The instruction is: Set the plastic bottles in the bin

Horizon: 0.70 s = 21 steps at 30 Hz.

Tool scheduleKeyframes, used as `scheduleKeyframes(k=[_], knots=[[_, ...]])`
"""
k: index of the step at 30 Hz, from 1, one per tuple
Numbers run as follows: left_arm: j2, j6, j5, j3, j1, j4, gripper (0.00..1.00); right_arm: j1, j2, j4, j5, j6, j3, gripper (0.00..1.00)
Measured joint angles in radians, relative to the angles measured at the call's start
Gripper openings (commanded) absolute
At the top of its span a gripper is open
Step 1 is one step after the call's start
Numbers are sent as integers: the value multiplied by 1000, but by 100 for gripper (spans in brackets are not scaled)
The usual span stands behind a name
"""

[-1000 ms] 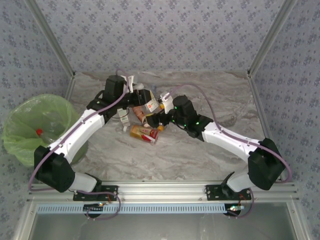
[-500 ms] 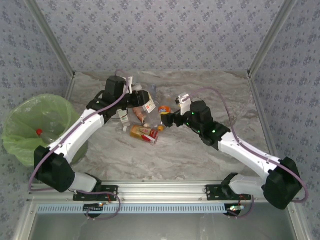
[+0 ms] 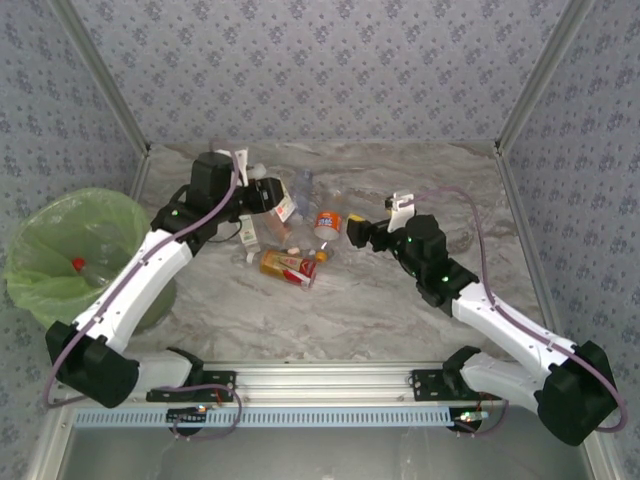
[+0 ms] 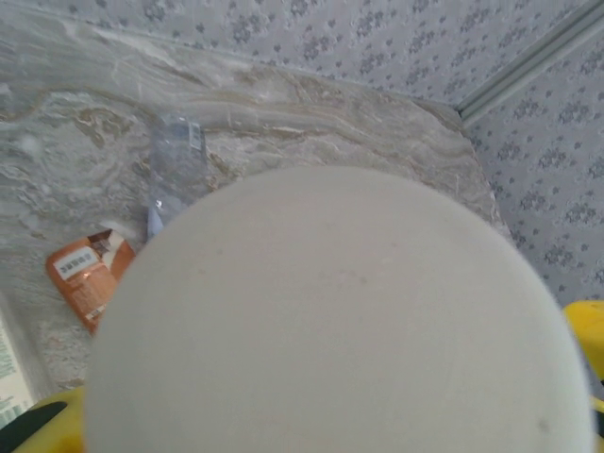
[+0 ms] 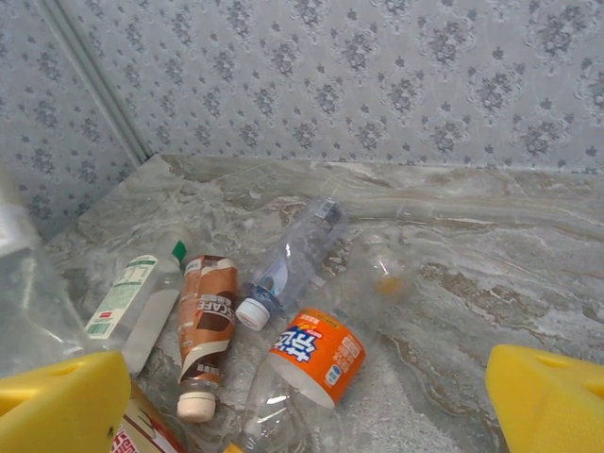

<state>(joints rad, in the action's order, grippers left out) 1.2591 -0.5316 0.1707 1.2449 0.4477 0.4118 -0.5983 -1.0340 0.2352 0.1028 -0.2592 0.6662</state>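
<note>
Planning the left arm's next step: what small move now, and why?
Probably swing the left gripper leftward, toward the bin. It looks shut on a pale bottle that blocks its wrist camera, and the bin stands well to its left. The right gripper is open, holding nothing.

You've got seven bottles (image 3: 288,265): five loose mid-frame, one held up, one in the lone bin (image 3: 40,285), left.

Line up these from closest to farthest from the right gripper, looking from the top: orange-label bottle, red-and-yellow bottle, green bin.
1. Orange-label bottle, just left of the right gripper.
2. Red-and-yellow bottle, farther left, nearer the arms' bases.
3. Green bin, far left beside the table.
</note>
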Motion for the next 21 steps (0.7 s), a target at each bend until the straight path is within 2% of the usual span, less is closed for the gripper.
scheduleKeyframes(k=[5,11,17,21], knots=[[-57,1,0,18,-48,16,0,27,0,5,15,-35,-4,99],[-141,54,-34,83,-55,56,0,43,-1,16,21,-66,-16,99],[-210,104,-137,156,-55,93,0,47,-6,36,32,-74,-16,99],[-239,135,-249,187,-55,132,0,53,-16,46,33,-74,-16,99]])
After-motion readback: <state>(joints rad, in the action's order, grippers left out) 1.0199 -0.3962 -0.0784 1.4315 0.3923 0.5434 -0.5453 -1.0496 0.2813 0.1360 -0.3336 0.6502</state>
